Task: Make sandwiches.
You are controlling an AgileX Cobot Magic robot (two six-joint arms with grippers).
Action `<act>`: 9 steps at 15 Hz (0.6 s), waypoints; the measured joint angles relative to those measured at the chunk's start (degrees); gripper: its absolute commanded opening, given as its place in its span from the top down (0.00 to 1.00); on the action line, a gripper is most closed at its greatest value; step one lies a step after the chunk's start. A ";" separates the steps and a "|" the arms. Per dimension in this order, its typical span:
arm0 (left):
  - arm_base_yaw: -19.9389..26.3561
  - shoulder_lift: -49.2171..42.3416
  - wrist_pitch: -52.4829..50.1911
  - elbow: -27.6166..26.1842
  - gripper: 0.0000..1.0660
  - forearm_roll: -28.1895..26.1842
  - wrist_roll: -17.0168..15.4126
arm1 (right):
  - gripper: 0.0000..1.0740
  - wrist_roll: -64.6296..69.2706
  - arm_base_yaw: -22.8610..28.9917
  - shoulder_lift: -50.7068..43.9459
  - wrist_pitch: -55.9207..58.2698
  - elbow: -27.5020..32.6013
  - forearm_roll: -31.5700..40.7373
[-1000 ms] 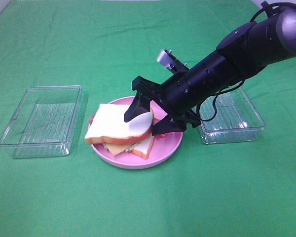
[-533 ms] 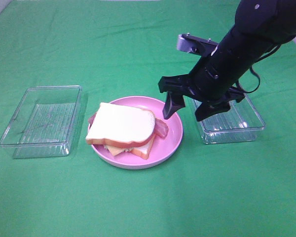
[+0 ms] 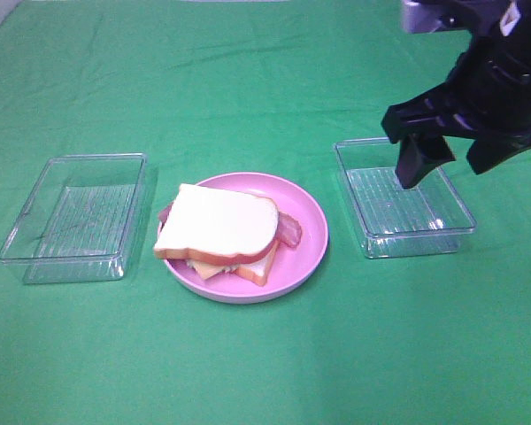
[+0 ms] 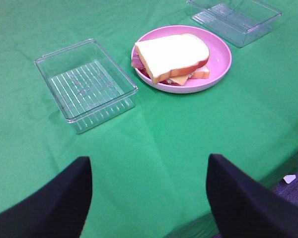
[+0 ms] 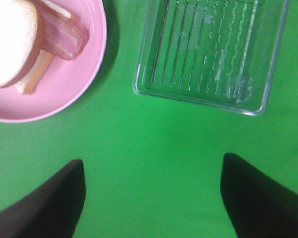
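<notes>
A green cloth covers the whole table and shows a few soft creases. A round pink plate sits near the middle of it. To the left of the plate, apart from it, lies a clear plastic rectangular tray with a ribbed floor, nothing in it. A second clear ribbed tray of the same kind lies to the right of the plate, set slightly farther back, just beside the plate's rim without touching it.

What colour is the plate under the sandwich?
Pink; the plate shows best in the exterior high view.
</notes>
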 measured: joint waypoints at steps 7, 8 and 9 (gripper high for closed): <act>0.00 0.00 0.00 0.00 0.40 0.00 0.00 | 0.34 -0.40 0.00 -33.75 3.90 21.03 -0.40; 0.00 0.00 0.00 0.00 0.40 0.00 0.00 | 0.34 -0.40 0.00 -36.21 4.35 22.35 -0.40; 0.00 0.00 0.00 0.00 0.40 0.00 0.00 | 0.34 -0.46 0.00 -40.57 4.58 24.41 -0.40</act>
